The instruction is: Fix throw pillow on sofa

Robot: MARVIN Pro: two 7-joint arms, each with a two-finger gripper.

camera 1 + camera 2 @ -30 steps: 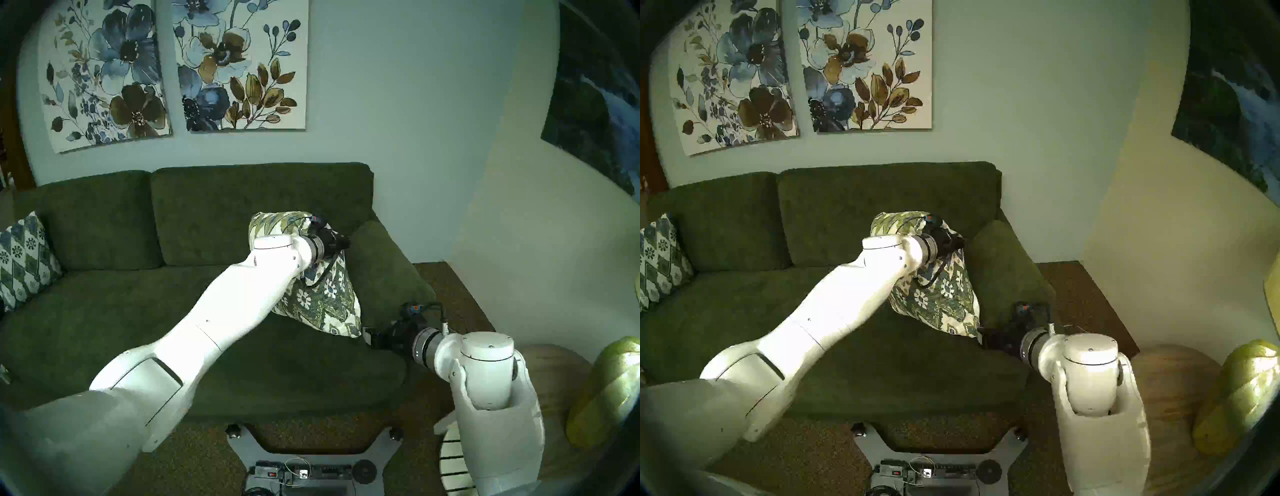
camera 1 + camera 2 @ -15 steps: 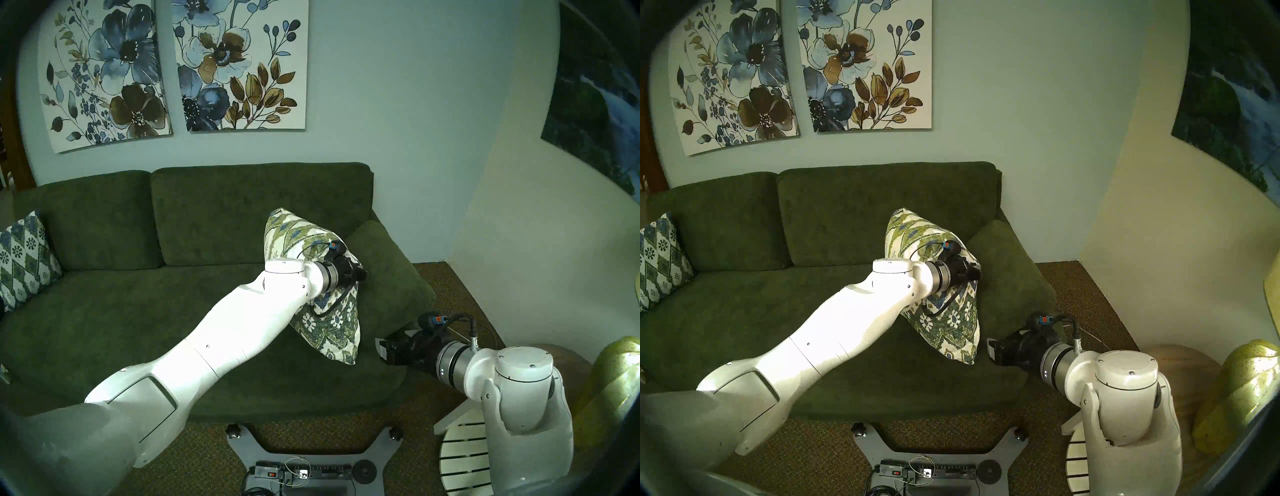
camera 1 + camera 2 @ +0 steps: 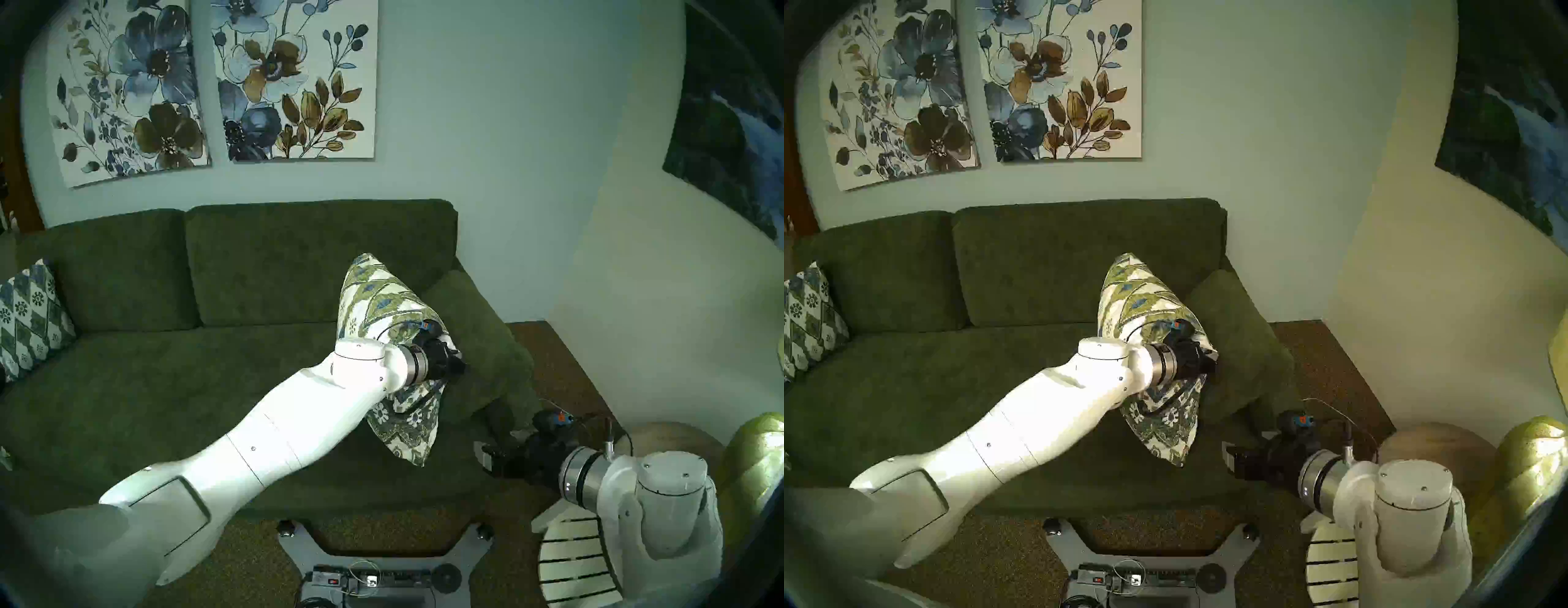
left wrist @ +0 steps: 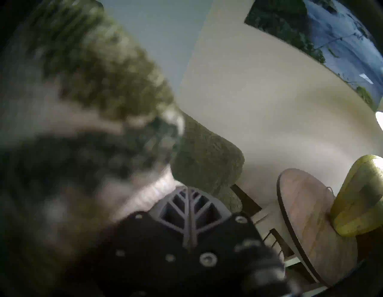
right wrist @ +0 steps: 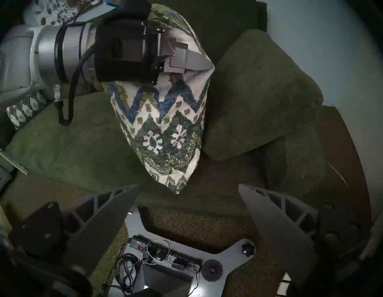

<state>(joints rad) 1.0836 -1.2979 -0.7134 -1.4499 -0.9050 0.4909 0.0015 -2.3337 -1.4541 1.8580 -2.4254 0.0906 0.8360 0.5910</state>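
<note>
Throw pillow (image 3: 384, 335) hangs pinched at one corner in the left gripper (image 5: 204, 64), jaws clamped on the fabric, its lowest corner dangling above the sofa (image 3: 169, 382) seat just beside the padded arm cushion (image 3: 475, 339). Right gripper (image 5: 187, 199) waits nearby, jaws apart and holding nothing.

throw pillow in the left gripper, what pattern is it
Cream with olive-green and blue zigzags and small white flowers on the throw pillow; clearest in the right wrist view.

Pale blue wall (image 3: 488, 127) with floral canvases (image 3: 297, 80), brown carpet (image 3: 551, 361), round wooden table (image 3: 674, 437).
</note>
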